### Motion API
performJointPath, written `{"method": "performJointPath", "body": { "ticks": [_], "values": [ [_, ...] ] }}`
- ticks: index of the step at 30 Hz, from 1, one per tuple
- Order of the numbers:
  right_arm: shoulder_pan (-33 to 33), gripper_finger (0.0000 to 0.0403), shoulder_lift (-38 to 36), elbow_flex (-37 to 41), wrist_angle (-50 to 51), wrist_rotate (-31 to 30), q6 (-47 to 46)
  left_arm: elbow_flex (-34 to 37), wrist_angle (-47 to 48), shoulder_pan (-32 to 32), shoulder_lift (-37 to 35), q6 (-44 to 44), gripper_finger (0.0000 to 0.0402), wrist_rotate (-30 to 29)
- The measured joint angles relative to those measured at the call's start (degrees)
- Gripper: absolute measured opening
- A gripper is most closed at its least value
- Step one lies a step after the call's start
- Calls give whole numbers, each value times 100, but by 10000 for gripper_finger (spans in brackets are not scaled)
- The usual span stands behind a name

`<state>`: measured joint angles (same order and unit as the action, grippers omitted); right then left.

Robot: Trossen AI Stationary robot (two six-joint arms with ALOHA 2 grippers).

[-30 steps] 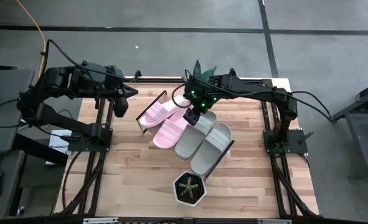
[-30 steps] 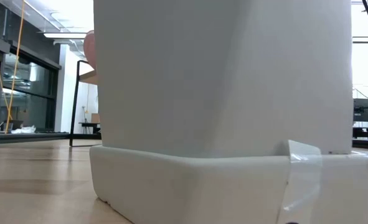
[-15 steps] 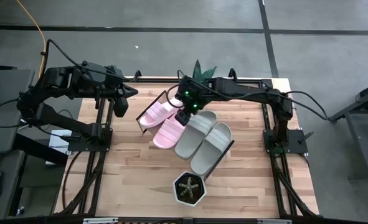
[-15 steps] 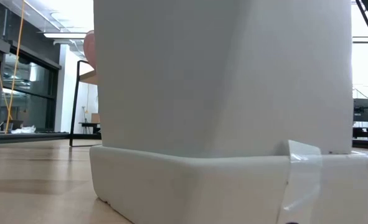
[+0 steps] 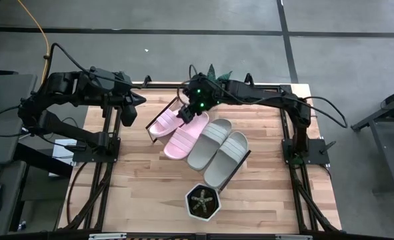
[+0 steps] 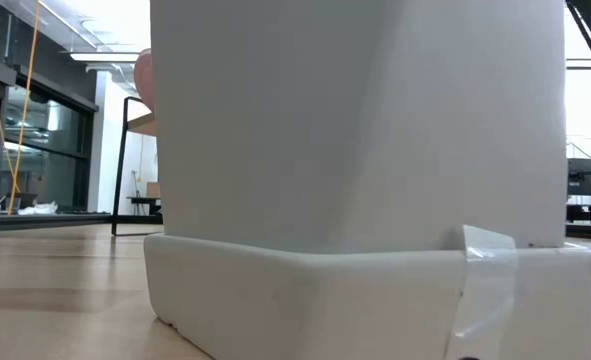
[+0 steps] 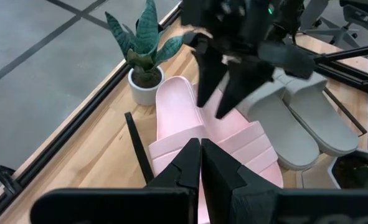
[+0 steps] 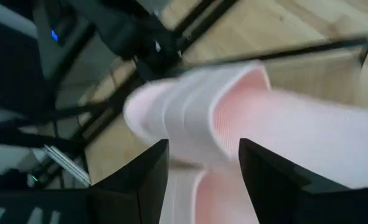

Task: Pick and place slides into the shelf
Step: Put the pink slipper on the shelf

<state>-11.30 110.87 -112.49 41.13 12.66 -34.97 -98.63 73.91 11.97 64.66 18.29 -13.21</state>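
Four slides lie side by side on the shelf (image 5: pixel 158 117), which stands slantwise mid-table: two pink ones (image 5: pixel 167 122) (image 5: pixel 185 139) and two grey ones (image 5: pixel 207 143) (image 5: pixel 227 157). My right gripper (image 5: pixel 185 115) hangs open over the pink pair near their far ends, pointing slantwise down. In its wrist view the ribbed strap of a pink slide (image 8: pixel 196 106) lies ahead between the fingers (image 8: pixel 152 180). The left wrist view shows that gripper (image 7: pixel 213 109) above the pink slide (image 7: pixel 171 118). My left gripper (image 5: pixel 127 110) waits shut at the table's left side, raised.
A small snake plant in a white pot (image 5: pixel 213 73) stands at the far edge just behind the right gripper. A white hexagonal planter (image 5: pixel 203 203) sits near the front edge and fills the low view (image 6: pixel 355 150). Bare tabletop lies to the left of the shelf.
My right gripper has gone from over the seam between the pink and grey slides toward the table's left and far edge, now over the pink pair, and has tipped up to a flatter slant. Its fingers stay apart. The slides and shelf have not moved.
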Motion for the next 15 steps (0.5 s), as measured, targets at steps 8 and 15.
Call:
{"method": "performJointPath", "body": {
  "ticks": [8, 15],
  "values": [
    [-297, 183, 41, -7, -284, 498, -122, 0, 2, 0, 0, 2, 3, 2],
    [-207, 183, 31, -7, -257, 229, 227, 40, 173, 0, -2, 215, 3, 324]
  ]
}}
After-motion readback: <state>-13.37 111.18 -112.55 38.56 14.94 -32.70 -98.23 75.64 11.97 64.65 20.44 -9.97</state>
